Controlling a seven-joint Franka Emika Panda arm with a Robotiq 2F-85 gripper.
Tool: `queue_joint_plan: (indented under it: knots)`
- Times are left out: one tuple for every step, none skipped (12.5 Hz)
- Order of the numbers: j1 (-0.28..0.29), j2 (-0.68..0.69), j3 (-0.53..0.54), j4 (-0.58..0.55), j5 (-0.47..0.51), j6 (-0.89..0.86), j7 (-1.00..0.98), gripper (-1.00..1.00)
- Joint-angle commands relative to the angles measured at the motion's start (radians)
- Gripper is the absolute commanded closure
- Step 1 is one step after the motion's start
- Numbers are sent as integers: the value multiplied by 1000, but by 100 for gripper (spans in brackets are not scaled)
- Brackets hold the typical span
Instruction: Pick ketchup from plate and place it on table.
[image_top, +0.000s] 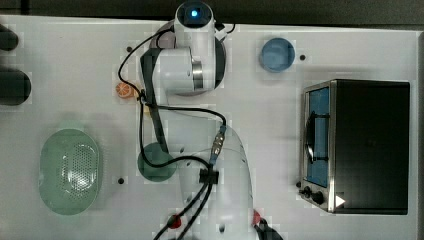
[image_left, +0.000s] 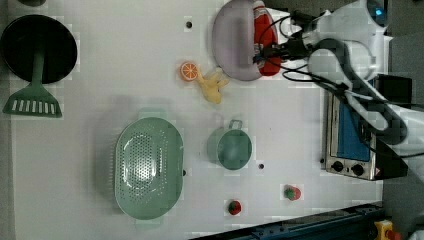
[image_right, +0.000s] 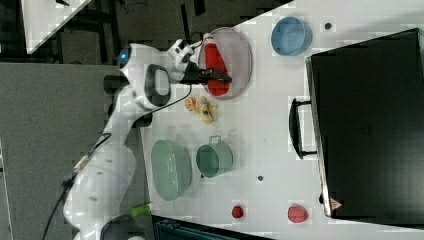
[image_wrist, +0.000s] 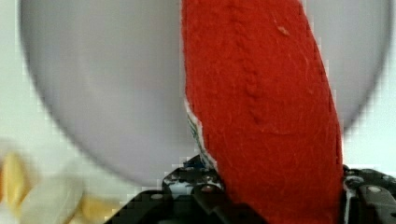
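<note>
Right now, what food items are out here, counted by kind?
ketchup bottle: 1
strawberries: 2
orange slice: 1
pale yellow food piece: 1
Total: 5

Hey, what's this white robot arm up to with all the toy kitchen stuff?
The arm's gripper is closed around a red ketchup bottle that lies over a pale lilac plate near the edge of the white table. The wrist view shows the bottle squeezed between the fingers. It seems about to move the bottle off the plate onto the table.
</note>
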Motion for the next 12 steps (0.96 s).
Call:
queue_joint_plan:
  knots:
    - [-42, -193, -1, 23, 22, -63, -15, -15]
    - [-54, -234, -5, 6, 23, -76, -11, -15]
    - [-67, -276, -8, -16, 23, -91, -6, -15]
    - [-79, -320, -12, -50, 23, -113, -5, -15]
    - [-93, -366, -13, -90, 24, -125, -2, -15]
    - [-105, -410, -13, -134, 24, -125, -2, -15]
    - [-115, -452, -13, -182, 24, -125, -2, -15]
    - [-124, -492, -14, -237, 24, -125, -2, -15]
    - [-133, -530, -15, -296, 24, -124, -2, -15]
    - [-141, -562, -16, -354, 24, -123, -2, -15]
    - [-148, -590, -18, -412, 24, -121, -2, -15]
    - [-152, -613, -24, -469, 24, -117, 1, -15]
